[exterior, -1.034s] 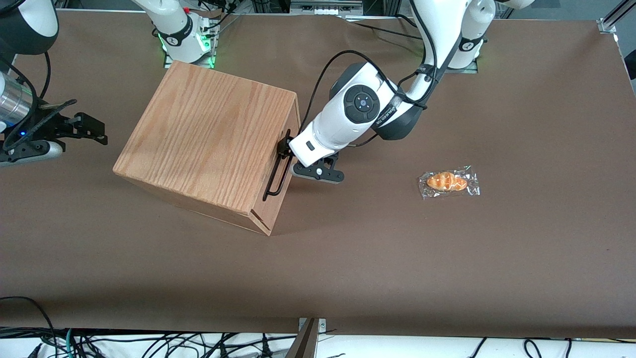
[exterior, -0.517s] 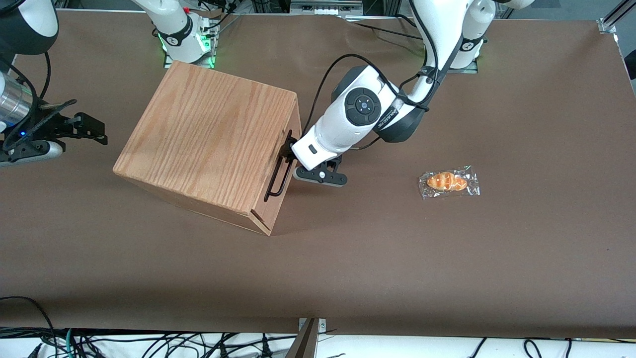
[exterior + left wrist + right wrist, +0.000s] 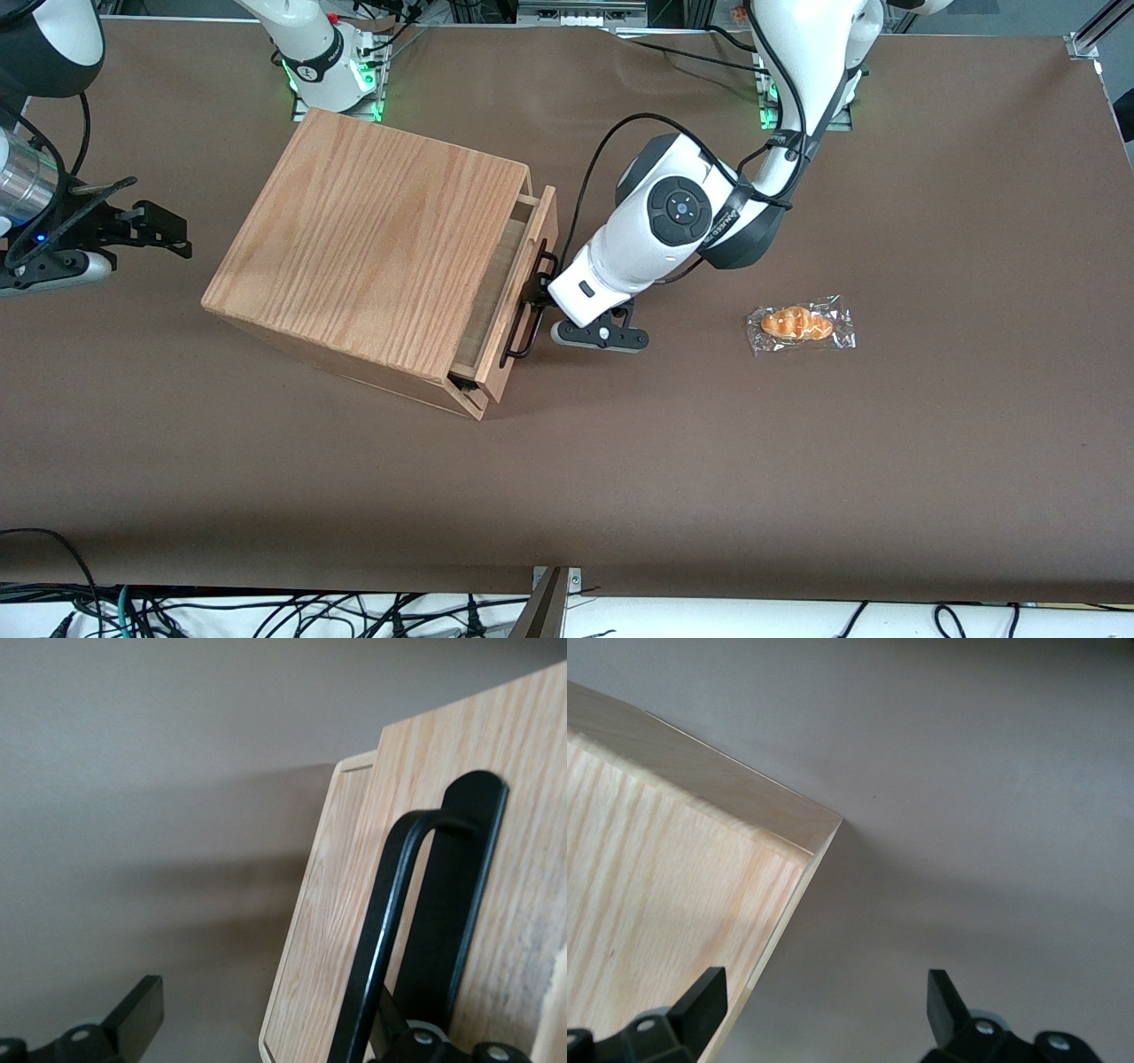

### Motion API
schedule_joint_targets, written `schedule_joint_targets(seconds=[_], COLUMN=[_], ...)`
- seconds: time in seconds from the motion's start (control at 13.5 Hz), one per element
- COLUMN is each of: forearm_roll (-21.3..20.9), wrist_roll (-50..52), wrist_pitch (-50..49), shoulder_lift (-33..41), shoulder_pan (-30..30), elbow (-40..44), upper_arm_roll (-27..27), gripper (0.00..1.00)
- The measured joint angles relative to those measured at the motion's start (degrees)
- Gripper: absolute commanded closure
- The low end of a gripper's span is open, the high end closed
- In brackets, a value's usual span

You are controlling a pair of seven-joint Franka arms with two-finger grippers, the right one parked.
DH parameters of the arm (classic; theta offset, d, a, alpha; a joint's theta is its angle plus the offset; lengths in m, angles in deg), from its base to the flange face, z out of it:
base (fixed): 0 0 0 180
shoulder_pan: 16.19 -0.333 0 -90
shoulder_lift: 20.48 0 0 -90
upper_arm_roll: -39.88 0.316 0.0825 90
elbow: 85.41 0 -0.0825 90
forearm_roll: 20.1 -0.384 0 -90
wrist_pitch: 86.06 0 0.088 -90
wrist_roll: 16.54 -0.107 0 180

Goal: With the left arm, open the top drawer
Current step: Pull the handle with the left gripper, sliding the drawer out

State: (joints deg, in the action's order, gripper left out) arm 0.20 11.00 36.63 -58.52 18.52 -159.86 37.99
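Note:
The oak-grain box (image 3: 372,239) stands on the brown table. Its top drawer (image 3: 534,226) is pulled out a short way, with a narrow gap of its inside (image 3: 494,283) showing. The thin black bar handle (image 3: 523,332) runs across the drawer's front. The white left arm (image 3: 660,230) reaches to the handle, and its gripper (image 3: 539,297) is at the bar's middle. In the left wrist view the gripper (image 3: 266,1032) is open. One finger (image 3: 133,1014) is clear of the drawer front (image 3: 323,930). The other finger sits between the bar (image 3: 381,939) and the front, hooked on it.
A wrapped bread roll (image 3: 800,324) lies on the table toward the working arm's end, apart from the arm. Cables hang along the table's near edge. The box's corner shows in the right wrist view (image 3: 673,904).
The gripper has moved away from the box with the handle, and the top drawer has slid out from flush to slightly open. The arm's wrist shifted the same way.

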Motion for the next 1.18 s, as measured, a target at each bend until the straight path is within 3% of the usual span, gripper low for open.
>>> schedule_joint_targets(seconds=[1.18], forearm_roll=[-0.05], wrist_roll=[-0.10], wrist_pitch=[-0.58], shoulder_lift=[0.00], shoulder_pan=[-6.78], elbow=[0.14], upper_arm_roll=[-0.12], gripper=[0.00])
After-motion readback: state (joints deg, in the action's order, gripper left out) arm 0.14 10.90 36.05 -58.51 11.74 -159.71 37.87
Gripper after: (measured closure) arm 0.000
